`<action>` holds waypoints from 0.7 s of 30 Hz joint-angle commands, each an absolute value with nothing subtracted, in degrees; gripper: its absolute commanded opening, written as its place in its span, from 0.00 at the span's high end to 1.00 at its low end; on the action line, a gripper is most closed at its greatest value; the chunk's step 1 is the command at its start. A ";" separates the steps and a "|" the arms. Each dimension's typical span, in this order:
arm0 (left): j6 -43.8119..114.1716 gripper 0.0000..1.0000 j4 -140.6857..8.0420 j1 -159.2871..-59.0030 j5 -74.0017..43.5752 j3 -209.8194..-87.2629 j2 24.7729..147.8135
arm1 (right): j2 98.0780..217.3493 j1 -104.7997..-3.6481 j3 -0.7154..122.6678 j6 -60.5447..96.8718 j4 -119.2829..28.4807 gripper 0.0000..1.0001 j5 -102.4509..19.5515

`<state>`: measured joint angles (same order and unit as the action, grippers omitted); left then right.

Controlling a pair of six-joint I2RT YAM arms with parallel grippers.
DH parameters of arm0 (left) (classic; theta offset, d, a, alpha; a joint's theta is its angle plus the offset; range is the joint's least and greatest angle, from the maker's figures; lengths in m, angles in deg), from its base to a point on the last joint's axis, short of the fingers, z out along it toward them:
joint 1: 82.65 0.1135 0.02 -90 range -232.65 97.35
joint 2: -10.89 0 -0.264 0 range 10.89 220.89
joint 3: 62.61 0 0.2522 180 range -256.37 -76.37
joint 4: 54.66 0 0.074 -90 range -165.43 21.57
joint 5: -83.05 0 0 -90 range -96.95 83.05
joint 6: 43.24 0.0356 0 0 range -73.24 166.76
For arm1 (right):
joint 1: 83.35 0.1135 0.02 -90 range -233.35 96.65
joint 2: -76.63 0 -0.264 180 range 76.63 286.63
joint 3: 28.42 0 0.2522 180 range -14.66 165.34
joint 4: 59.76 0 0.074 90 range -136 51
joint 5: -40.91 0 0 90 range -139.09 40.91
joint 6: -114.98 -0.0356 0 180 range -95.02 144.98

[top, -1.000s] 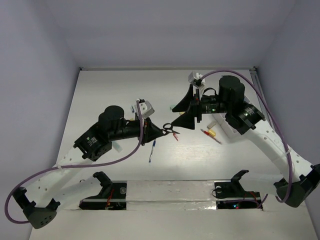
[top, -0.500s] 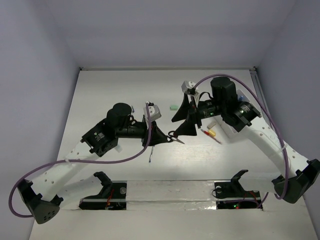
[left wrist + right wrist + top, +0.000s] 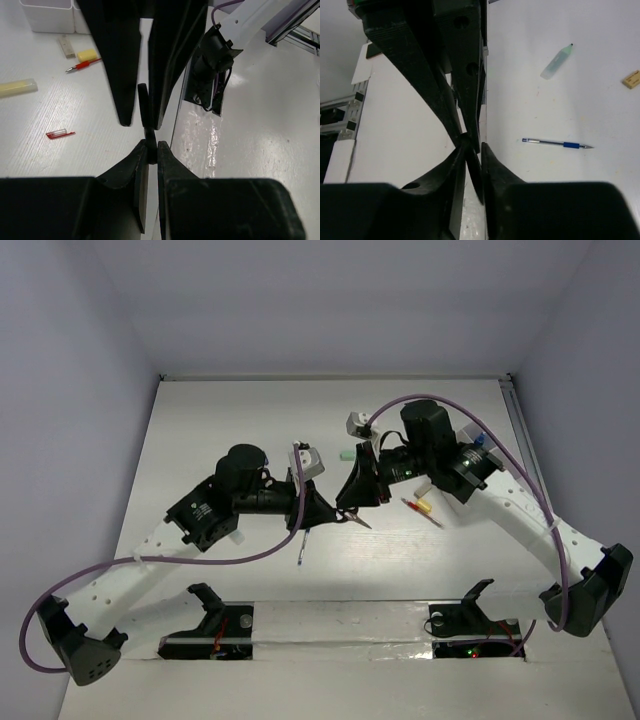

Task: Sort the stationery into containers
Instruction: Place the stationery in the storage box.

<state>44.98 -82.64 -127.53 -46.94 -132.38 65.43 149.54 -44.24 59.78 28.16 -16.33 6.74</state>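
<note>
The black scissors hang above the table between my two grippers. My left gripper is shut on one end of the scissors. Facing it, my right gripper has its jaws closed narrowly around a handle loop of the scissors. A blue-white pen lies on the table below them. The red pencil and pale yellow marker lie near the white containers, which my right arm mostly hides from above.
A mint green eraser lies behind the grippers. A tan bit and a yellow bit lie by the tray, a tiny red bit well away from it. Another tan bit sits at the right wrist view's edge.
My right arm came down toward the left gripper and its jaws closed from wide open onto the scissors. The left gripper shifted slightly right, still holding the scissors.
</note>
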 commanded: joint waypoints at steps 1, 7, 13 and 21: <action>45.09 1.00 -79.50 -127.38 -47.73 -135.17 65.12 | 149.76 -43.19 59.70 28.23 -17.34 0.81 4.96; 44.92 1.00 -79.32 -127.38 -46.16 -135.35 64.59 | 149.06 -43.18 59.35 28.84 -16.29 1.00 1.10; 44.21 0.49 -79.32 -127.38 -37.30 -135.08 62.14 | 145.19 -43.18 58.03 26.65 -20.24 1.00 -11.63; 42.54 0.09 -78.36 -127.38 -29.11 -130.78 53.17 | 138.88 -51.79 54.87 16.64 -29.36 1.00 -34.65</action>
<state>43.51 -81.68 -127.53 -33.69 -132.05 57.04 143.31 -48.46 56.43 22.21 -20.70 -20.97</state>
